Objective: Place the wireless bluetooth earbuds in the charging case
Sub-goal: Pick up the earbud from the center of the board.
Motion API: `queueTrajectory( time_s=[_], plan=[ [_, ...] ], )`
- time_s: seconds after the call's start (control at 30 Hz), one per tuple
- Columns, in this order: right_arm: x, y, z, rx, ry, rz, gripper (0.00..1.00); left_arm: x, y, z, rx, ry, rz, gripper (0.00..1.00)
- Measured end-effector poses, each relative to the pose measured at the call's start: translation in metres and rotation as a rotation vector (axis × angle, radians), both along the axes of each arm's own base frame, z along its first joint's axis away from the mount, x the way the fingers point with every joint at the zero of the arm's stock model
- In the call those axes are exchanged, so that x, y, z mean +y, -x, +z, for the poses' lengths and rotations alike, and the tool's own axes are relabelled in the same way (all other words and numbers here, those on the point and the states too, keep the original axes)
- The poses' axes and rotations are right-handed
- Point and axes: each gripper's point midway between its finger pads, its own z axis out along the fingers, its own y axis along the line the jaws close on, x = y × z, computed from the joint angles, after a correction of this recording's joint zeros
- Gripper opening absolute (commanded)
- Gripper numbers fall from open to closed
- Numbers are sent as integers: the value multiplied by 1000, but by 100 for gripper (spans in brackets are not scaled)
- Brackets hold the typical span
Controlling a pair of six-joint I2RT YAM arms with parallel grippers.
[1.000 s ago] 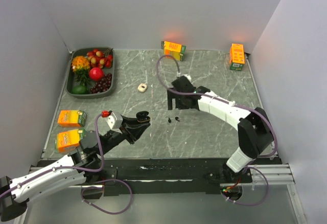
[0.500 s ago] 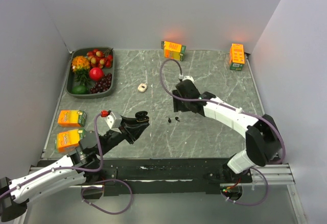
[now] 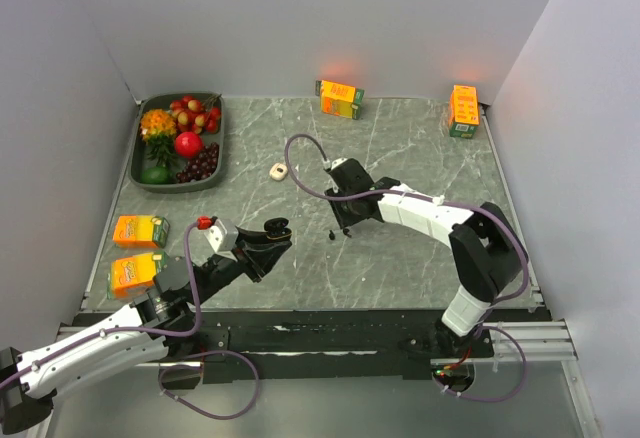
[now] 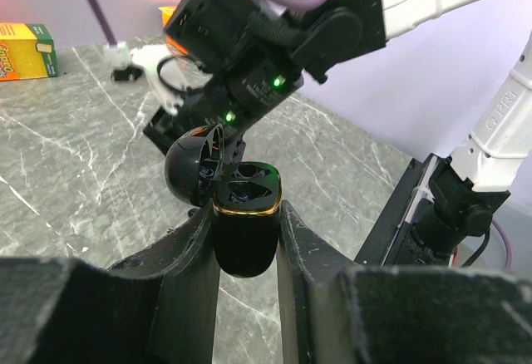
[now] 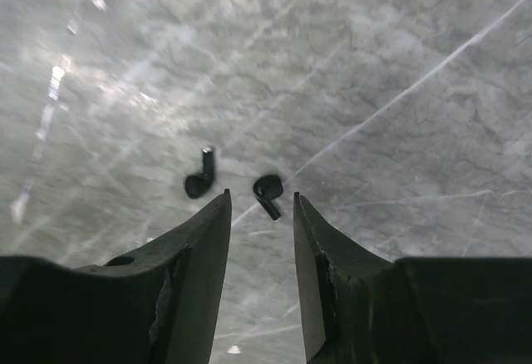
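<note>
Overhead, shows two robot arms on a grey marbled table [image 3: 420, 258]. Left gripper [image 4: 247, 224]: clamped on the black charging case [image 4: 245, 218], lid swung open, held at the table's front left. Right gripper [image 5: 259, 199]: low over mid-table, jaws partly apart, gripping nothing. Two black earbuds [image 5: 268, 191] lying loose on the marble, one right at the gap between the fingertips, the other earbud [image 5: 199, 177] just left of it. Both apart from the case.
</note>
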Motion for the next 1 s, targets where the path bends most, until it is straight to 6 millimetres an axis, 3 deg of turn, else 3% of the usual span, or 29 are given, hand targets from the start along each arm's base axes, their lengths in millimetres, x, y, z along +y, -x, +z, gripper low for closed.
queueTrajectory(
  time_s=[0.17, 0.33, 0.53, 0.67, 1.0],
  plan=[
    [-8, 9, -22, 38, 66, 44, 54, 0, 0, 0, 1, -2, 0, 1],
    [-11, 15, -29, 52, 87, 66, 55, 0, 1, -1, 1, -2, -2, 1],
    [-7, 15, -35, 52, 95, 84, 54, -1, 1, -1, 2, -5, -6, 1],
    [-8, 17, -50, 81, 120, 91, 52, -1, 1, -1, 2, -5, -6, 1],
    [-3, 11, -50, 67, 115, 94, 48, -1, 1, -3, 5, -9, -6, 1]
  ],
)
